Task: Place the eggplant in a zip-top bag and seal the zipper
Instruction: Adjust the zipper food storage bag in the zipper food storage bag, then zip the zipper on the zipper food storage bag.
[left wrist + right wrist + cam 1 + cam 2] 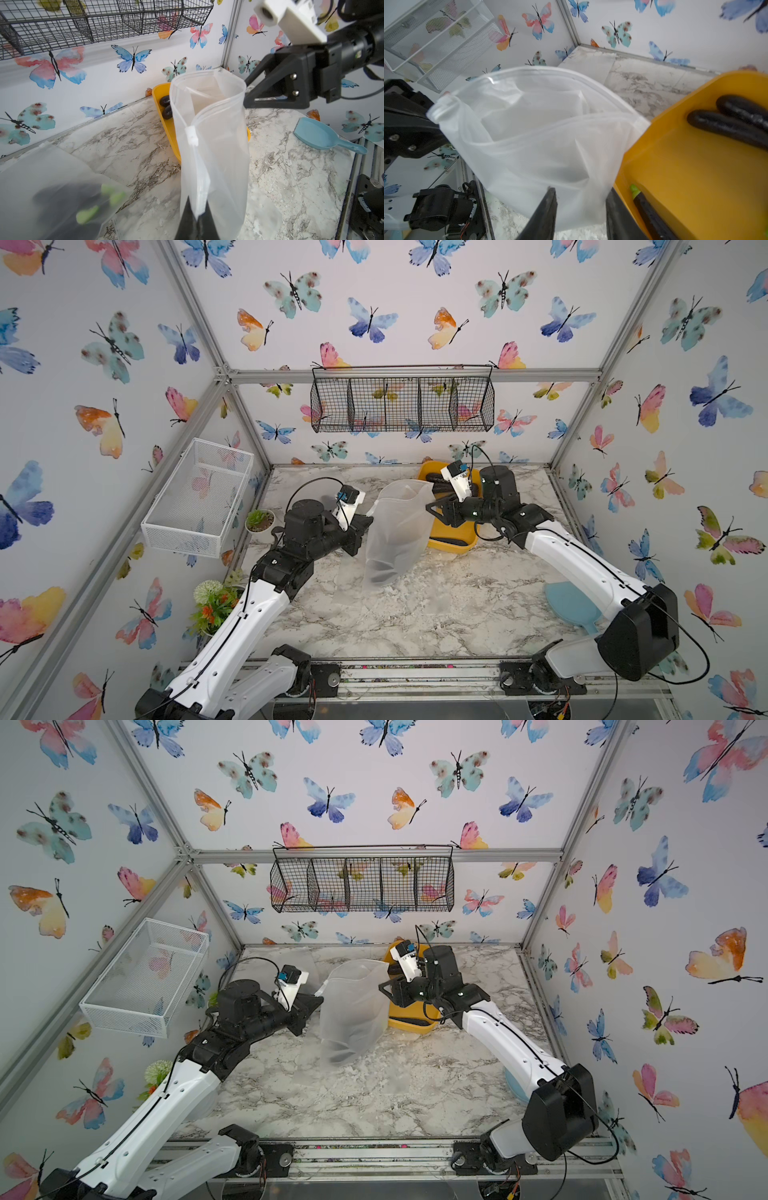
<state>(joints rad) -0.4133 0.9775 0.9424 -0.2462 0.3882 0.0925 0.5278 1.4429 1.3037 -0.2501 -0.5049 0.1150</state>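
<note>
Two arms reach in over the marble worktop point(415, 622) toward a single frosted zip-top bag point(399, 526). At far left a white mesh basket point(195, 497) hangs on the side wall. Below it, at the worktop's edge, are a small potted succulent point(259, 521) and a pot of flowers point(212, 605).

Next comes the left arm point(257, 605). The left jaws are clamped tight on the bag's side seam, just below the white slider point(191, 136), as the left wrist view shows. The bag stands between the arms, upright but a little tilted, with its mouth gaping wide. In both top views only folds of frosted plastic show in its lower end. The bag looks empty. Above, on the back wall, hangs a black wire basket point(403, 404).

Just right of the bag and against it sits a yellow bin point(453, 545), with eggplants point(726, 124) lying inside. The right arm point(573, 564) comes in over the bin. The right jaws stand partly apart at the bag's rim. In the right wrist view the bag's wall lies across the gap between them, unsqueezed. Farthest right, a blue scoop point(571, 608) lies flat on the worktop, partly under that arm.
</note>
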